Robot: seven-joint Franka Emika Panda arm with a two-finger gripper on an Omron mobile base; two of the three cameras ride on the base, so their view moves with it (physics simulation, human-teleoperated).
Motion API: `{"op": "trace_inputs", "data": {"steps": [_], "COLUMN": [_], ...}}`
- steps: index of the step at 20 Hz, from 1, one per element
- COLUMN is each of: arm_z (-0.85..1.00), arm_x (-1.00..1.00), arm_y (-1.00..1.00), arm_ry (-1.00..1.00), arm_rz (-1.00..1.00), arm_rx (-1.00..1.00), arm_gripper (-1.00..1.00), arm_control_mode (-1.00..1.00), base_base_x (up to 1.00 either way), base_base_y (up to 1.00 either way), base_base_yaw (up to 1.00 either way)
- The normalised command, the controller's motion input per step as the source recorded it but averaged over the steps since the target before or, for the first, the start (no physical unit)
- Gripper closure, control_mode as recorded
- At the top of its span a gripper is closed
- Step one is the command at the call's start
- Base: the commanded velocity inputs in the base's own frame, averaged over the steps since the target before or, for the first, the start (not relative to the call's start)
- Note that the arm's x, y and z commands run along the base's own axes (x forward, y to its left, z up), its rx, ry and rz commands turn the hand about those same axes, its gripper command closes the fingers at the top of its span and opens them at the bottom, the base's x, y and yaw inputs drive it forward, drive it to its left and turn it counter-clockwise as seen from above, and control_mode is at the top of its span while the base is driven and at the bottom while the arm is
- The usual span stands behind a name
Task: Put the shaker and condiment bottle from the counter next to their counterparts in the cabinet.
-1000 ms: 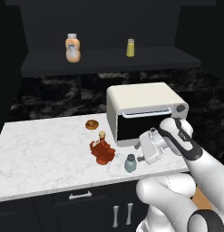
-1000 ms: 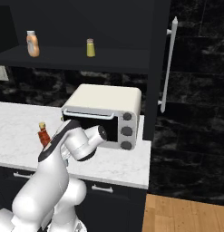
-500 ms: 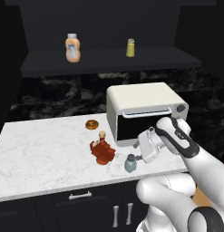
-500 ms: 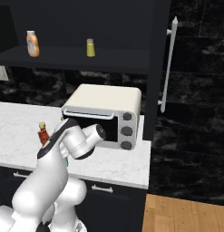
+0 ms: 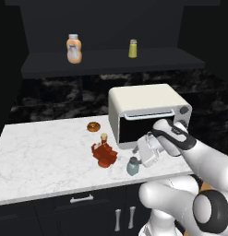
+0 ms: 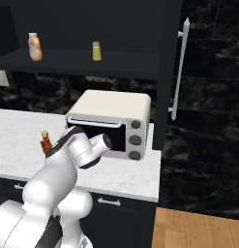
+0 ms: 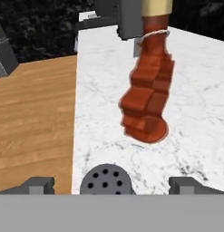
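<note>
open end effector (image 7: pixel 111 185) above shaker (image 7: pixel 105 179), seemingly untouched, condiment bottle (image 7: pixel 147 102) beyond

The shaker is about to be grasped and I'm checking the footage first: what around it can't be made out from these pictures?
- Shaker: in the hand view, the gripper's grey housing hides its body, leaving the holed cap.
- Shaker: in the left base view, contact with the gripper is too small to judge.
- Condiment bottle: right base view, lower part hidden by the arm.
- Condiment bottle cap: cut by the hand view's top edge.
</note>
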Motion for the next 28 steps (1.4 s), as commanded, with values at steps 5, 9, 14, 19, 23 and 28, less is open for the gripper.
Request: {"op": "trace_inputs", "data": {"steps": [5,9,14,19,23,28], "arm_z": [-0.38,-0.42,-0.4,-0.22,0.08,0.57], "arm_x": [0.0,-0.01,-0.03,0.0,-0.03,-0.29], "arm_y": [0.21,0.09,0.01,0.03,0.0,0.03], "arm_ry": [0.0,0.0,0.0,0.0,0.0,0.0], "arm_rz": [0.0,0.0,0.0,0.0,0.0,-0.02], "arm_rx": [0.0,0.0,0.0,0.0,0.0,0.0], "arm_gripper": [-1.0,-1.0,-1.0,1.0,1.0,1.0], "arm_control_mode": [-1.0,-1.0,-1.0,-1.0,-1.0,-1.0], "base_base_x": [0.0,0.0,0.0,0.0,0.0,0.0], "base_base_y": [0.0,0.0,0.0,0.0,0.0,0.0], "base_base_yaw": [0.0,0.0,0.0,0.0,0.0,0.0]}}
